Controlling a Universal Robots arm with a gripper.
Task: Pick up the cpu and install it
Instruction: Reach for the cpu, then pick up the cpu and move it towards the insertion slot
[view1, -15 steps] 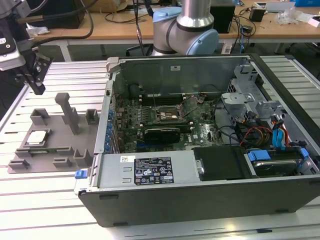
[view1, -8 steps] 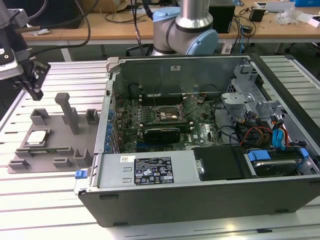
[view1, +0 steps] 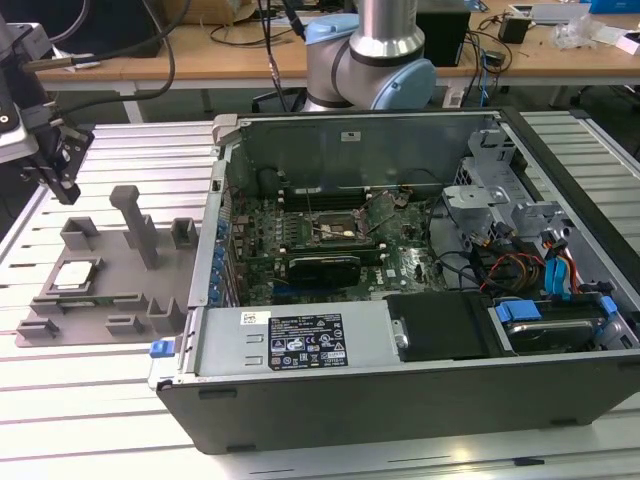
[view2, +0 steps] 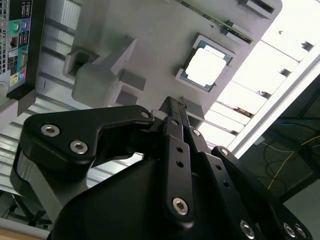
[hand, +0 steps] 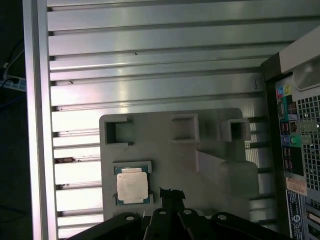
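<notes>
Gripper, jaws together and empty, hovers near one cpu in one tray.

Robotics lab: cluttered benches, cables.

Closed gripper hovers near cpu seated in tray.

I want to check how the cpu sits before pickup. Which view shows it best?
The first wrist view: the cpu is seen nearly straight down, whole, lying in its recess of the grey tray. The second wrist view shows it at a slant, washed by glare. The exterior view shows it distant, at that view's left.
</notes>
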